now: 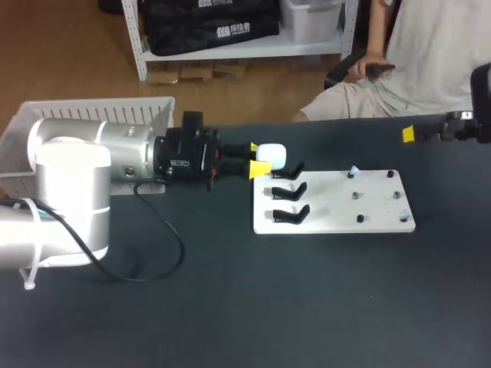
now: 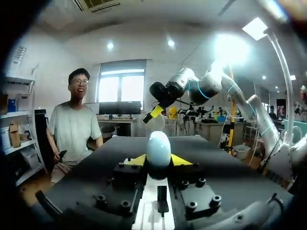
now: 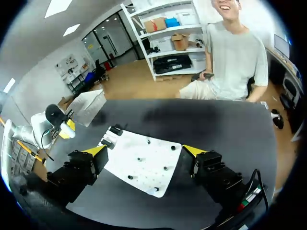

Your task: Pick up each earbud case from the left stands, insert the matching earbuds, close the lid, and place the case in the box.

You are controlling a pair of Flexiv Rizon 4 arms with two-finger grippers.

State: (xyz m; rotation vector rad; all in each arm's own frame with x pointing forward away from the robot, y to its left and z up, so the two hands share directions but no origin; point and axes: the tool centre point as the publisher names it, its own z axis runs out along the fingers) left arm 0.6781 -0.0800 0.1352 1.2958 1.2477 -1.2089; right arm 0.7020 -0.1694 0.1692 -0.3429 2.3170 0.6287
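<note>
A white egg-shaped earbud case sits between the yellow tips of my left gripper, which is shut on it from both sides. In the left wrist view the case stands upright between the fingers. It is held right by the farthest of three black stands on the left side of a white board. Small earbuds sit on pegs on the board's right side. My right gripper hangs open above the far right of the table; in the right wrist view this gripper has nothing between its fingers.
A white slatted box stands at the back left of the table, behind my left arm. A black cable from that arm loops over the dark tabletop. Two bare stands lie nearer the front.
</note>
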